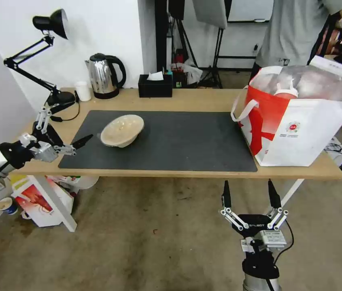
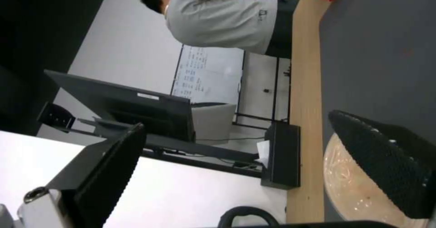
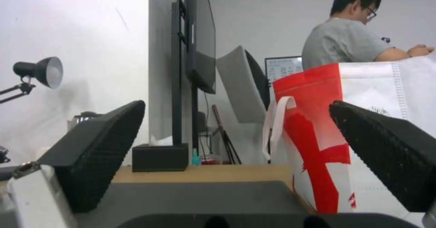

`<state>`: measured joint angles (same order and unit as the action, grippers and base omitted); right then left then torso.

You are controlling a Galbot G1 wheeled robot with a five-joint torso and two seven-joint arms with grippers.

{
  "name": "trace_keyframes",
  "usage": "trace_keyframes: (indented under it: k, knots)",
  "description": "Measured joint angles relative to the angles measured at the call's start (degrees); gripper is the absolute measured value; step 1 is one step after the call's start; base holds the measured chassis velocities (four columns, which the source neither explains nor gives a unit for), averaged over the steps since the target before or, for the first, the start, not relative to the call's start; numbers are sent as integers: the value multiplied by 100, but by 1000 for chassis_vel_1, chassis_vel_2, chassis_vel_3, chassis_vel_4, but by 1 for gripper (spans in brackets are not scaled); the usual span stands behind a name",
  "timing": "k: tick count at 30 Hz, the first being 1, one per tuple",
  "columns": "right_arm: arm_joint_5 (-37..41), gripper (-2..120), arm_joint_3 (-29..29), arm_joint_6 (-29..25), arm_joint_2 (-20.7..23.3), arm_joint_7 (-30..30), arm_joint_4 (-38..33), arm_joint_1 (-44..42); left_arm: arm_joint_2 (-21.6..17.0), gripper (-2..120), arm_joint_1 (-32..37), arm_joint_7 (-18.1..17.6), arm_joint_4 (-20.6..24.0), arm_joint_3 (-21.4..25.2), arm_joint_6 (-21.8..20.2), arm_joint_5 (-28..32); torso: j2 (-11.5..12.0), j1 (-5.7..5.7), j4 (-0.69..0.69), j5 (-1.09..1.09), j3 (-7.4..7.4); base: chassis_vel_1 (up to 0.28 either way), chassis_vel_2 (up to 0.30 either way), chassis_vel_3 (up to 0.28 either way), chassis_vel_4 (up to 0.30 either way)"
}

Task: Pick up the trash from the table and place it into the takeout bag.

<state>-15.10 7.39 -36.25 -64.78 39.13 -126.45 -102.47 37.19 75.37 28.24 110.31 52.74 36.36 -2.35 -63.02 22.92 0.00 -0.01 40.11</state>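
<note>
One shallow beige bowl [image 1: 122, 130] sits on the left part of the dark mat [image 1: 179, 141] on the table [image 1: 203, 100]; it looks thin, light and bendy, so I think the best place to pinch it is its rim, gently, or it may slip or squash. The left gripper [image 1: 63, 139] is just left of the bowl with its jaws wide apart, and the right gripper [image 1: 251, 195] waits low in front of the table, also wide open. One takeout bag [image 1: 300, 133] stands far right on the table with one red lidded cup [image 1: 286, 92] inside it.
</note>
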Motion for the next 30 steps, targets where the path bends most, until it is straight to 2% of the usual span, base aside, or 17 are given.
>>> trace_keyframes:
  k: [17, 18, 21, 22, 24, 25, 26, 28, 30]
  knots:
    - [0, 100, 0, 0, 0, 0, 0, 0, -46, 100, -3, -12, 204, -86, -239, 362, 0, 0, 0, 0, 0, 0, 0, 0, 0]
    - [0, 100, 0, 0, 0, 0, 0, 0, -49, 100, 41, -50, 252, -102, -344, 603, 0, 0, 0, 0, 0, 0, 0, 0, 0]
    - [0, 100, 0, 0, 0, 0, 0, 0, -87, 100, 306, -528, 646, -300, -1028, 2141, 0, 0, 1, 2, 0, 0, 0, 0, 0]
    - [0, 100, 0, 0, 0, 0, 0, 0, -87, 100, 306, -528, 646, -300, -1028, 2141, 0, 0, 1, 2, 0, 0, 0, 0, 0]
    - [0, 100, 0, 0, 0, 0, 0, 0, -78, 100, 457, -1012, 1012, -551, -1501, 3138, 0, 0, -1, 1, 0, 0, 0, 0, 0]
    - [0, 100, 0, 0, 0, 0, 0, 0, -65, 100, 495, -1176, 1132, -629, -1634, 3398, 0, 0, -1, 1, 0, 0, 0, 0, 0]
    - [0, 100, 0, 0, 0, 0, 0, 0, -65, 100, 495, -1176, 1132, -629, -1634, 3398, 0, 0, -1, 1, 0, 0, 0, 0, 0]
    - [0, 100, 0, 0, 0, 0, 0, 0, 18, 100, 567, -1673, 1520, -885, -2012, 4208, 0, 0, 0, 2, 0, 0, 0, 0, 0]
    - [0, 100, 0, 0, 0, 0, 0, 0, 78, 100, 561, -2021, 1731, -1062, -2185, 4709, 0, 0, 0, 2, 0, 0, 0, 0, 0]
